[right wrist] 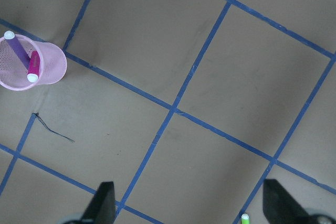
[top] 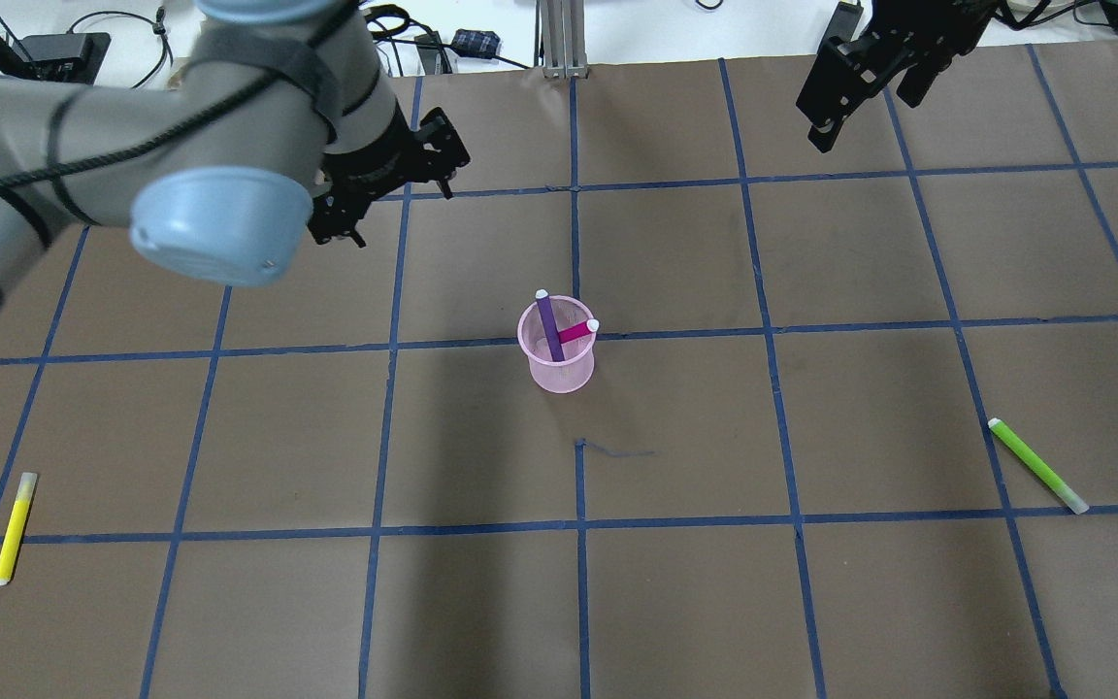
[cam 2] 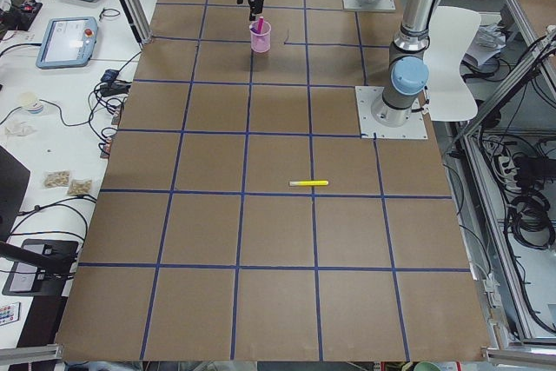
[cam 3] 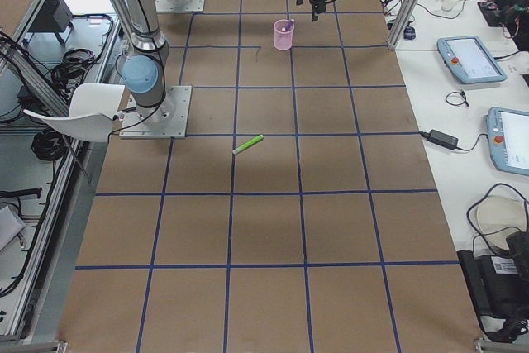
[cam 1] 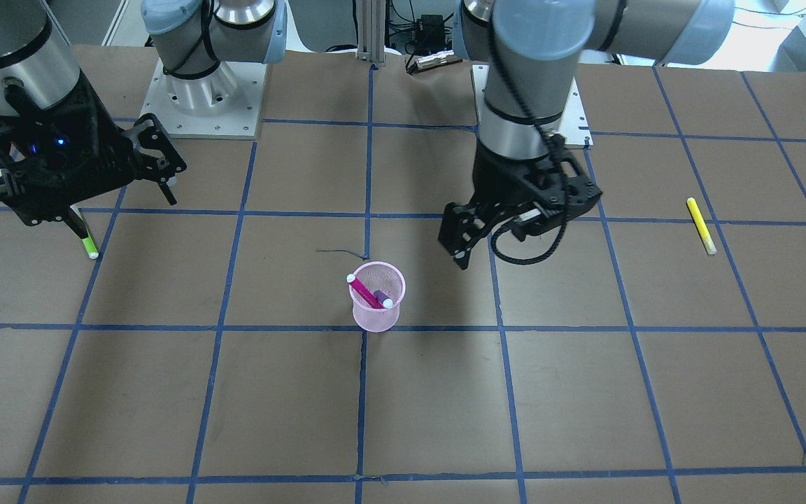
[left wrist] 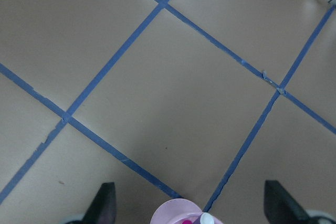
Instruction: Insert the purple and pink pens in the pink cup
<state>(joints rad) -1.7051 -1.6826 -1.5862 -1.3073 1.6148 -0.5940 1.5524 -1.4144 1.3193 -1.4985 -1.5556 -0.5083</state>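
The pink mesh cup (cam 1: 377, 315) stands upright near the table's middle, also in the overhead view (top: 559, 369) and the right wrist view (right wrist: 50, 74). The purple pen (top: 548, 325) and the pink pen (top: 575, 333) both stand slanted inside it, white caps up; they also show in the front view as pink pen (cam 1: 364, 290) and purple pen (cam 1: 380, 296). My left gripper (cam 1: 483, 245) is open and empty, raised beside the cup; the cup's rim (left wrist: 170, 214) shows at the bottom of its wrist view. My right gripper (top: 860, 121) is open and empty, far from the cup.
A green pen (top: 1037, 465) lies on the table on my right side, under the right gripper in the front view (cam 1: 88, 241). A yellow pen (top: 14, 527) lies on my left side (cam 1: 701, 225). Blue tape lines grid the brown table.
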